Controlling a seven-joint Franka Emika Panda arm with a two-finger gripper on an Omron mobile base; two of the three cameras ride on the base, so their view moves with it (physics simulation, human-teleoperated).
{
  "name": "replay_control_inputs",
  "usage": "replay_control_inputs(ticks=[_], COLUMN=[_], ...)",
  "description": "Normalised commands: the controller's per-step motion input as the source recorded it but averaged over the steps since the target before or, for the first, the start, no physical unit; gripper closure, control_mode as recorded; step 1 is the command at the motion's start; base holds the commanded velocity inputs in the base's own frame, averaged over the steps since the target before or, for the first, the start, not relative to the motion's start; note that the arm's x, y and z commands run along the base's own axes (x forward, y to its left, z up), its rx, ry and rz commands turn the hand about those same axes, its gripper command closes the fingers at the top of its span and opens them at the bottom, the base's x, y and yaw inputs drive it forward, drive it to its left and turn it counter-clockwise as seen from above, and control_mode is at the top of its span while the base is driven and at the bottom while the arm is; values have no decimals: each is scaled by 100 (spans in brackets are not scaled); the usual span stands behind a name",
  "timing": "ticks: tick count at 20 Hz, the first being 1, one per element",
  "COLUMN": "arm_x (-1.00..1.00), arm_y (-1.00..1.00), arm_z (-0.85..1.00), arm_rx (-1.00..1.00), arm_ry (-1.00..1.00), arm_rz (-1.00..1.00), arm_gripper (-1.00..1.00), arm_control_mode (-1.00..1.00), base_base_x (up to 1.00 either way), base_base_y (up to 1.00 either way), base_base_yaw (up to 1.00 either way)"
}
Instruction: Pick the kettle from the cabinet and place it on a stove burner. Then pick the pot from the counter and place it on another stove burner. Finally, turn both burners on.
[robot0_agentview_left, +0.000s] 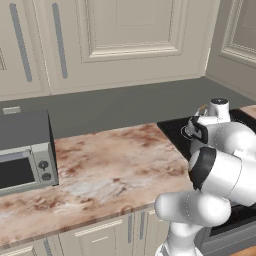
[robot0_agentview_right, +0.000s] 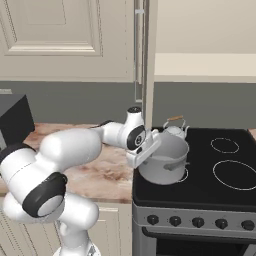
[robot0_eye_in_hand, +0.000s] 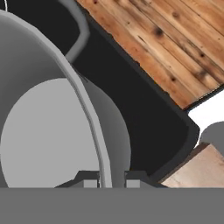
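in the left base view i see my arm rising at the lower right of the frame, its white body covering most of the stove (robot0_agentview_left: 175, 131) at the right edge. the counter (robot0_agentview_left: 115, 165) runs across the middle, with a dark microwave (robot0_agentview_left: 25, 155) at the far left. i can't make out the hand's state from here.

in the right base view the arm reaches from the lower left toward the centre, and the gripper (robot0_agentview_right: 156, 142) sits at the near left rim of the pot (robot0_agentview_right: 165, 162), which stands on the front left burner (robot0_agentview_right: 182, 175) of the stove (robot0_agentview_right: 200, 190). the kettle (robot0_agentview_right: 174, 130) sits just behind the pot, upright, on the back left of the cooktop. the two right burners show as white rings at the right of the frame.

in the hand view the fingertips (robot0_eye_in_hand: 89, 181) at the bottom centre are open around the thin pot (robot0_eye_in_hand: 52, 144) wall, one on each side of the rim (robot0_eye_in_hand: 94, 127). wood floor (robot0_eye_in_hand: 175, 48) fills the upper right.
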Motion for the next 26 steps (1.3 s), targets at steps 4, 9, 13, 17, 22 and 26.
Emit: replay_control_inputs(ticks=[4, 9, 13, 17, 22, 26], arm_x=[16, 18, 17, 13, 0, 0], arm_y=[-16, -10, -10, -10, -16, -7], arm_z=[-17, -19, -17, -11, -2, -11], arm_rx=[0, 0, 0, 0, 0, 0], arm_ry=[0, 0, 0, 0, 0, 0], arm_rz=[-3, -3, -3, -3, -4, -6], arm_gripper=[100, 100, 100, 100, 100, 100], arm_control_mode=[-100, -100, -100, -100, -100, -100], base_base_x=[0, 0, 0, 0, 0, 0], base_base_y=[0, 0, 0, 0, 0, 0], base_base_yaw=[0, 0, 0, 0, 0, 0])
